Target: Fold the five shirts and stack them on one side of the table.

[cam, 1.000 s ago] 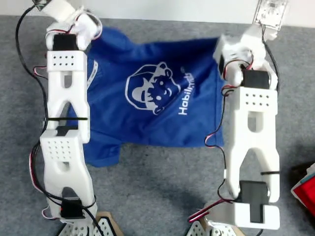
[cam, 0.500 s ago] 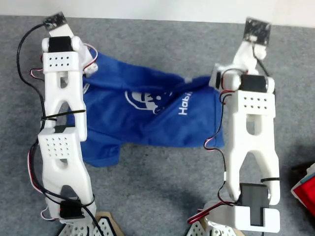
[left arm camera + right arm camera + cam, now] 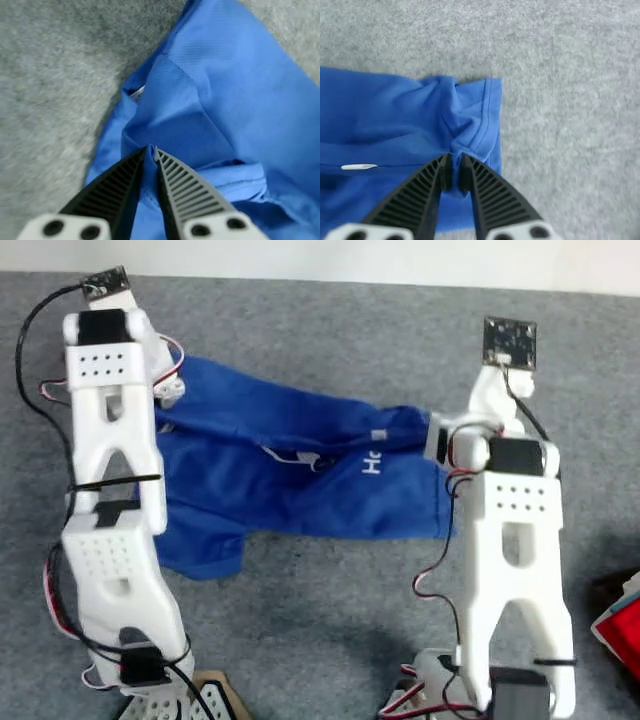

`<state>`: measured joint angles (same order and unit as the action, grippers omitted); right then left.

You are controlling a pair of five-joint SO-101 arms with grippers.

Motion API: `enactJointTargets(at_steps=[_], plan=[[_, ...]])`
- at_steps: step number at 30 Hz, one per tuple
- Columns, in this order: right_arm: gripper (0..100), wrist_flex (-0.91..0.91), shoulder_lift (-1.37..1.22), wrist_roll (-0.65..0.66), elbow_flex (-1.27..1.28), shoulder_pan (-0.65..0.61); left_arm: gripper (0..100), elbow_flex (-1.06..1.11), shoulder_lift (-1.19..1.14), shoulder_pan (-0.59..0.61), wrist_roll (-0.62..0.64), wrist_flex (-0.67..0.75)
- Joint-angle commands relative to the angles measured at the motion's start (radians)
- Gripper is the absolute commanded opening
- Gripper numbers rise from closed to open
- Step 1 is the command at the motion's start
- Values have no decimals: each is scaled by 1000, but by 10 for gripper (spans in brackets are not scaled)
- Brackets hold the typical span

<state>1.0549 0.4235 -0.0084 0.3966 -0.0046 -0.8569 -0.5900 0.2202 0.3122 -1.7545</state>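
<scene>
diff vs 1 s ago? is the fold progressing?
The left gripper and right gripper stay shut on the blue shirt. They have drawn its far edge back toward the arm bases, folding it over the white print, now mostly covered. The near sleeve and the red object are unmoved.

Blue shirt (image 3: 300, 490), upper edge folded forward, perhaps bunched, on grey table (image 3: 330, 610)
</scene>
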Motion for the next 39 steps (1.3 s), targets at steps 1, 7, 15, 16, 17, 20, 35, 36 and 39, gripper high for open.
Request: enactJointTargets(at_steps=[1,7,15,16,17,20,35,36,39], plan=[[7,-35,47,18,45,-8,6,306,226,-10,-71,23],[7,-131,56,23,180,8,6,855,461,19,-74,361],[7,-137,56,25,243,51,6,1455,875,30,-74,712],[7,-137,56,25,246,58,6,1498,914,36,-72,727],[7,-137,56,25,249,62,6,1535,949,41,-72,743],[7,-134,56,25,249,76,6,1586,1024,48,-71,767],[7,-67,163,23,320,77,6,1661,1050,182,-92,793],[7,-73,193,25,348,74,6,1685,1050,176,-114,798],[7,-137,265,54,456,74,6,1739,1049,176,-130,810]])
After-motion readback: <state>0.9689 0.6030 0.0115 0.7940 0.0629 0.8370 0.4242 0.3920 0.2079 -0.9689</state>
